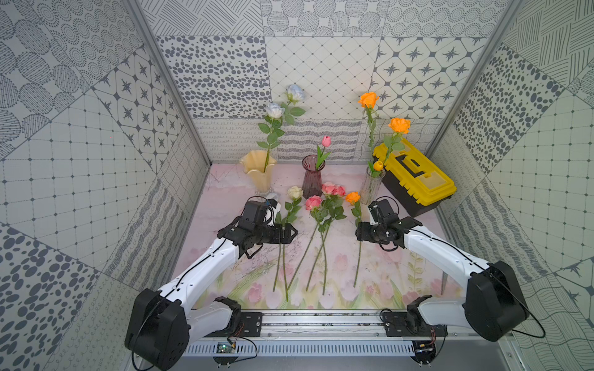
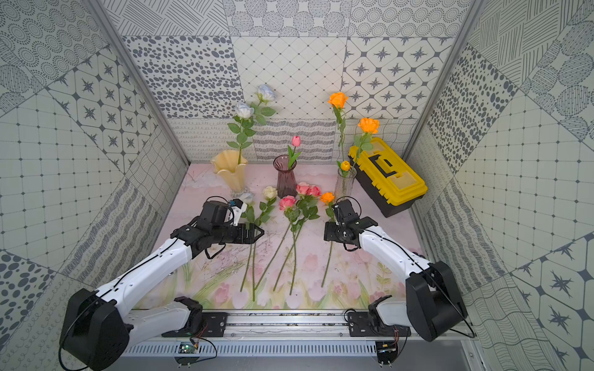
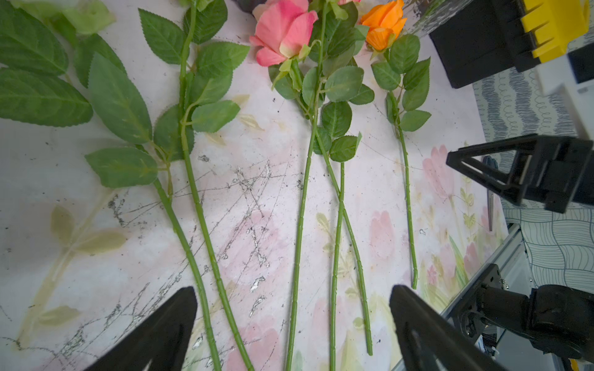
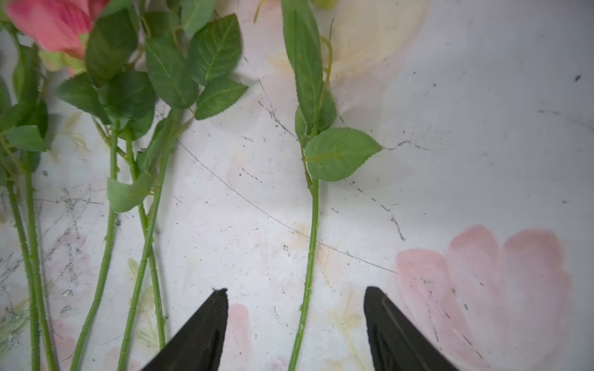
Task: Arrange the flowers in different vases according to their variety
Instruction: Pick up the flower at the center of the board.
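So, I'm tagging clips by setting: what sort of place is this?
Probably a robot test booth, not a home: patterned panels wall it in, and two arms stand on a metal rail.

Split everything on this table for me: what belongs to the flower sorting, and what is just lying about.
Belongs to the job:
- cream vase holding pale blue roses
- purple vase holding a pink bud
- clear vase holding orange flowers
- lying loose: cream rose, pink roses, orange rose

Just lying about:
- yellow toolbox
- painted mat
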